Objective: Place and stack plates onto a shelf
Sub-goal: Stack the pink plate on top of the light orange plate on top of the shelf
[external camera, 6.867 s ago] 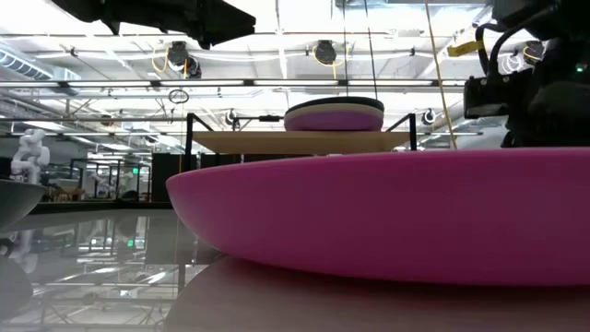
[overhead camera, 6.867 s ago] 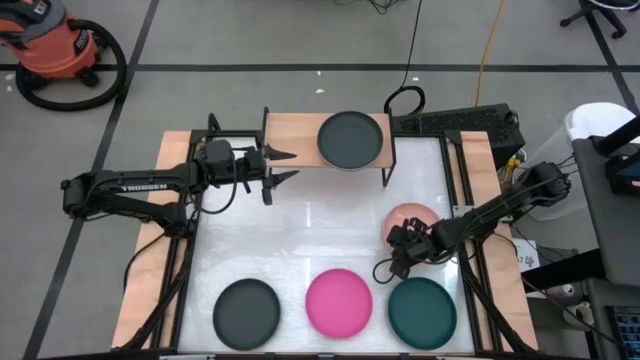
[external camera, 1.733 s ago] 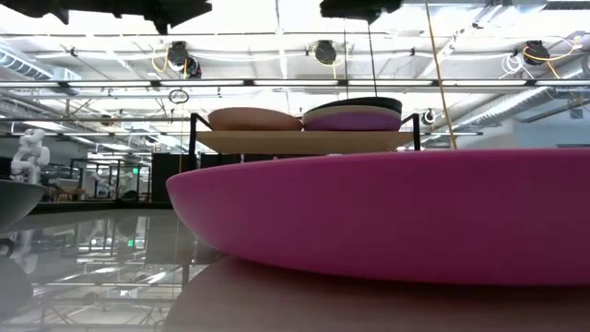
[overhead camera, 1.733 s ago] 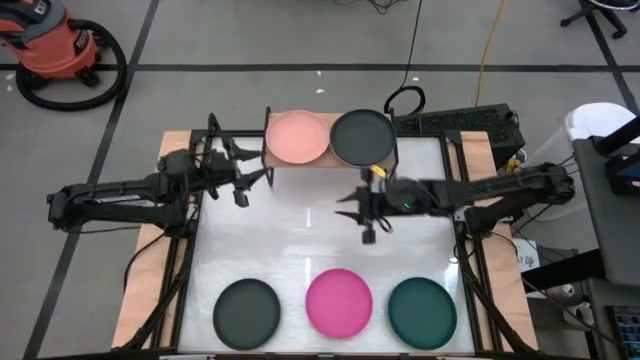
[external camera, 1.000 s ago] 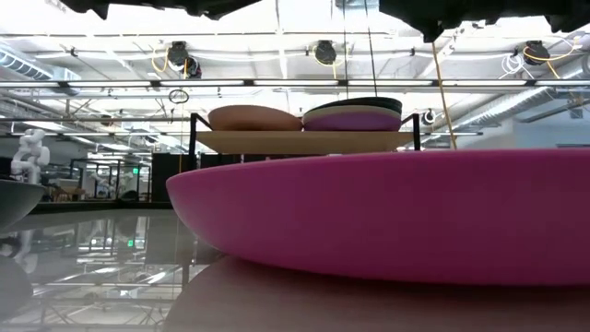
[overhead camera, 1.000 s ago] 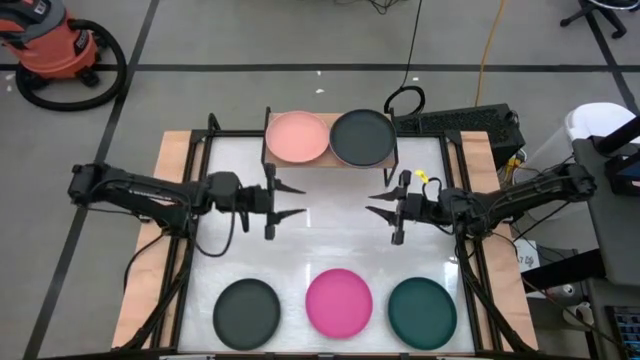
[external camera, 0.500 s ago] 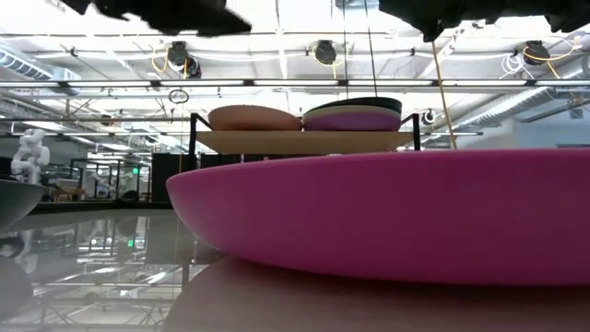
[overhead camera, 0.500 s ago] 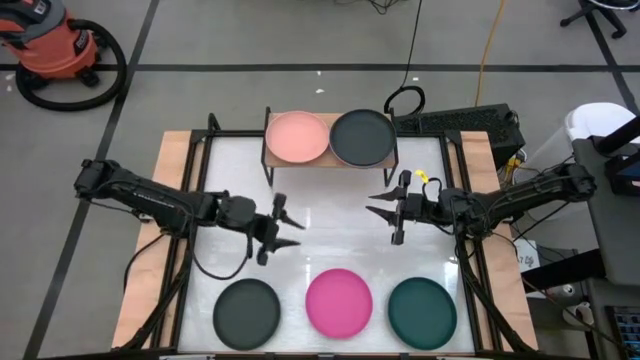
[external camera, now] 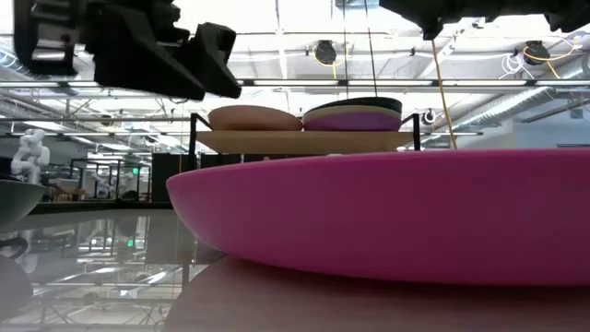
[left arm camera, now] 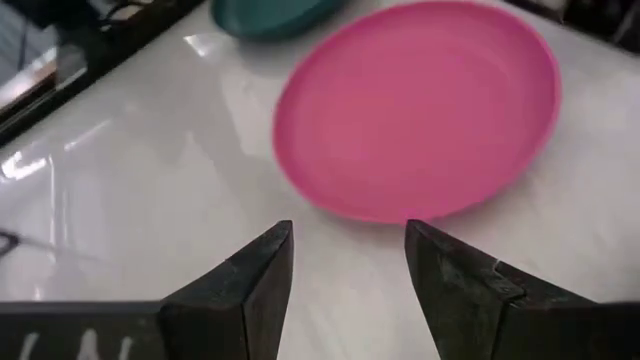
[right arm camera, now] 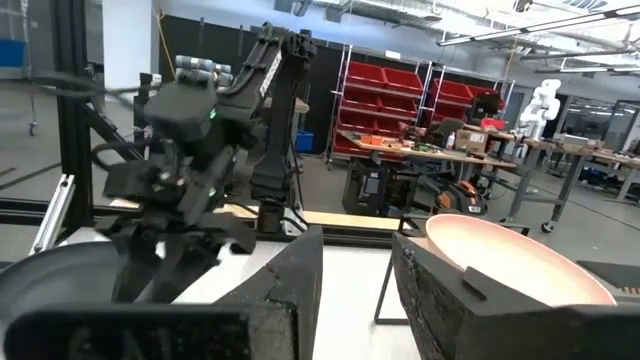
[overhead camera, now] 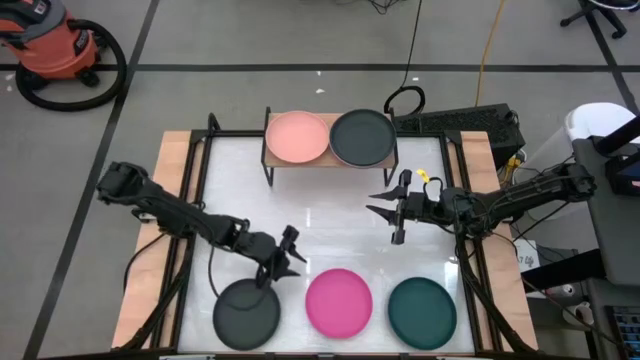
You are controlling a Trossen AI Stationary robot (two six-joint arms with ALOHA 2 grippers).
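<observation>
While open and empty, left end effector (overhead camera: 291,252) low beside hot pink plate (overhead camera: 338,300).

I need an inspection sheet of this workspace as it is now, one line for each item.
Surface: white tabletop, glossy, wooden side edges.
Job's things: shelf carries a salmon-pink plate beside a stack topped by a dark plate; on the tabletop lie a dark grey plate, a hot pink plate and a teal plate.
Clutter: nothing seen.
Grippers: left hand open, empty, between the dark grey and hot pink plates; right hand open, empty, waiting mid-table.
Cables: black loop behind the shelf; yellow cable on the floor.
Surroundings: shop vacuum; shelving in the room.
</observation>
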